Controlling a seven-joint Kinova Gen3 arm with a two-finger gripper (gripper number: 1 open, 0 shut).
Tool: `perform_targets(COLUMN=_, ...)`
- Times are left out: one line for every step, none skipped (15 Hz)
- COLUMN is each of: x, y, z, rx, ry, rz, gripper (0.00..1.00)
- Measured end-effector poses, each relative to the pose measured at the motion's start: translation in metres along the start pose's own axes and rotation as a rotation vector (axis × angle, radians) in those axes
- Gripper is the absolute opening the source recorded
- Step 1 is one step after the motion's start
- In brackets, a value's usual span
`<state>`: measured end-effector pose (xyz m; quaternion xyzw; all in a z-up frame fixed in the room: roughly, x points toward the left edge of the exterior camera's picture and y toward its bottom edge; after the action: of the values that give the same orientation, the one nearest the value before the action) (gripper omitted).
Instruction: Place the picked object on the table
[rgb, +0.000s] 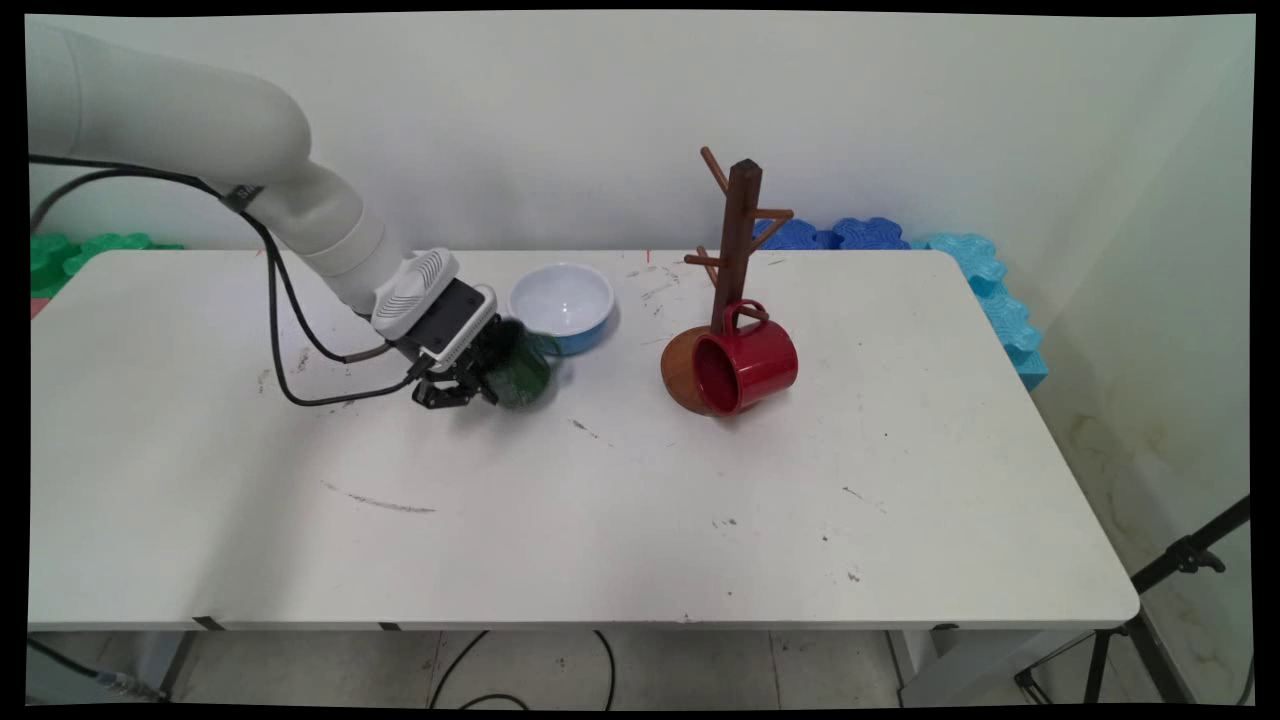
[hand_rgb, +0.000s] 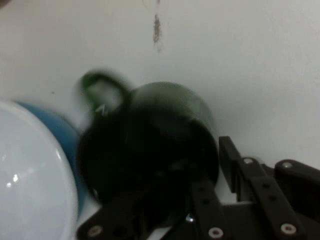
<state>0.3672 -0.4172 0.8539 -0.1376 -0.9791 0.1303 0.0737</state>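
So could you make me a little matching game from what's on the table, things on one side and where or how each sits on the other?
Things:
1. green mug
2. red mug
3. bowl
4. wooden mug tree

Places or states:
A. upright near the table's back edge
B. at the gripper
C. hanging by its handle on the tree's low peg
D. just behind the green mug

Pairs: 1-B, 2-C, 3-D, 4-A

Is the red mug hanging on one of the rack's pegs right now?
Yes: the red mug hangs by its handle from a low peg of the wooden rack.
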Motion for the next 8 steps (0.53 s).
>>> perform_targets(x=0.0016, y=-0.0004, z=0.0012, rx=-0.002, ry=0.000, rz=-0.003, gripper=1.00)
perform_targets(x=0.0032, y=-0.0007, z=0.0025, rx=-0.005, ry=0.001, rz=-0.006, gripper=1.00)
perform_targets(x=0.0040, y=-0.0009, z=0.0031, rx=-0.006, ry=0.001, rz=-0.007, gripper=1.00)
perform_targets(x=0.0051, y=-0.0009, z=0.0040, rx=-0.009, ry=0.001, rz=-0.010, gripper=1.00)
perform_targets(x=0.0058, y=-0.0010, z=0.0045, rx=-0.010, ry=0.002, rz=-0.012, gripper=1.00)
perform_targets(x=0.0066, y=-0.0009, z=0.0050, rx=-0.012, ry=0.002, rz=-0.014, gripper=1.00)
perform_targets(x=0.0078, y=-0.0012, z=0.0056, rx=-0.013, ry=0.003, rz=-0.017, gripper=1.00)
perform_targets(x=0.0088, y=-0.0012, z=0.0057, rx=-0.014, ry=0.005, rz=-0.019, gripper=1.00)
